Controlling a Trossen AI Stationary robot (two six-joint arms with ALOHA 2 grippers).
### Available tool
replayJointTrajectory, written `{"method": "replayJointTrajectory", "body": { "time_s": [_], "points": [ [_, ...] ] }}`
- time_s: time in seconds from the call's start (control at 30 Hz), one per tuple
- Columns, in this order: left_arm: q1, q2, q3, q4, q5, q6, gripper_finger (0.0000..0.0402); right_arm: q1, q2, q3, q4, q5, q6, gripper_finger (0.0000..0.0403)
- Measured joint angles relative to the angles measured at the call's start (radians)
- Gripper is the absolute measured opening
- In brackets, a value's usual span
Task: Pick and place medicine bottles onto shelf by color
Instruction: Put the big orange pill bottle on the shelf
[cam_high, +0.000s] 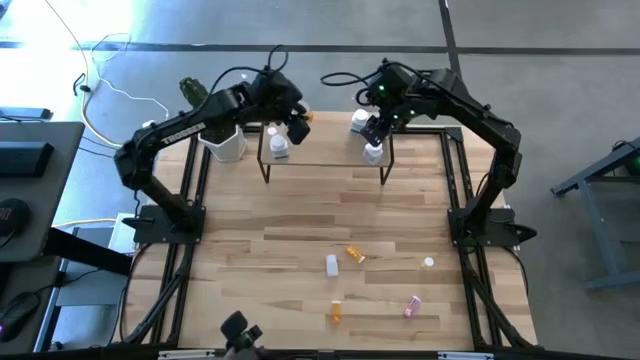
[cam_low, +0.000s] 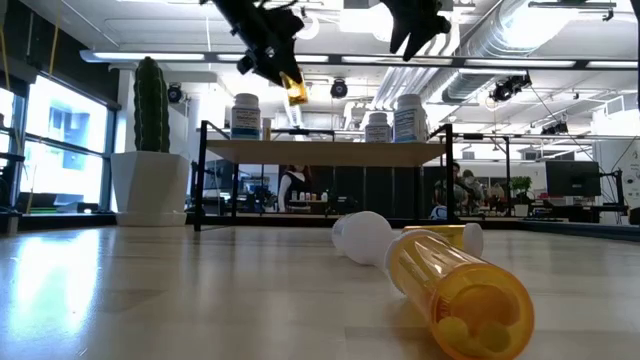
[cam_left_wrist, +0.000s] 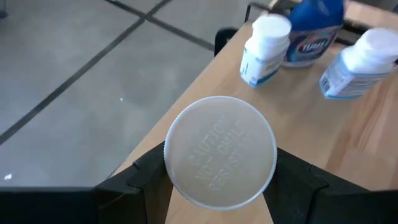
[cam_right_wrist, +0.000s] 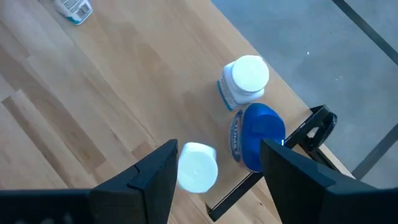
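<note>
Left gripper clamped on orange bottle over shelf left end, bottle tilted, white cap toward wrist. Right gripper jaws apart above shelf right end.

The shelf is open across its middle, blocked at 9 o'clock by a white bottle, at 3 o'clock by white bottles, with both arms overhead at 12 o'clock.

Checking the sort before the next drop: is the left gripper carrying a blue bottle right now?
No. In the low view the left gripper holds an orange bottle above the shelf; the blue bottle already stands there.
</note>
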Motion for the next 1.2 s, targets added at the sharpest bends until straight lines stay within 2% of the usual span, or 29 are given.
{"method": "replayJointTrajectory", "body": {
  "time_s": [0.5, 1.2],
  "points": [
    [0.000, 0.147, 0.030, -0.027, 0.014, 0.031, 0.0195, 0.000, 0.000, 0.000, 0.000, -0.014, 0.003, 0.0216],
    [0.000, 0.195, 0.028, -0.080, -0.001, 0.059, 0.0195, 0.000, 0.000, 0.000, 0.000, -0.014, 0.008, 0.0216]
  ]
}}
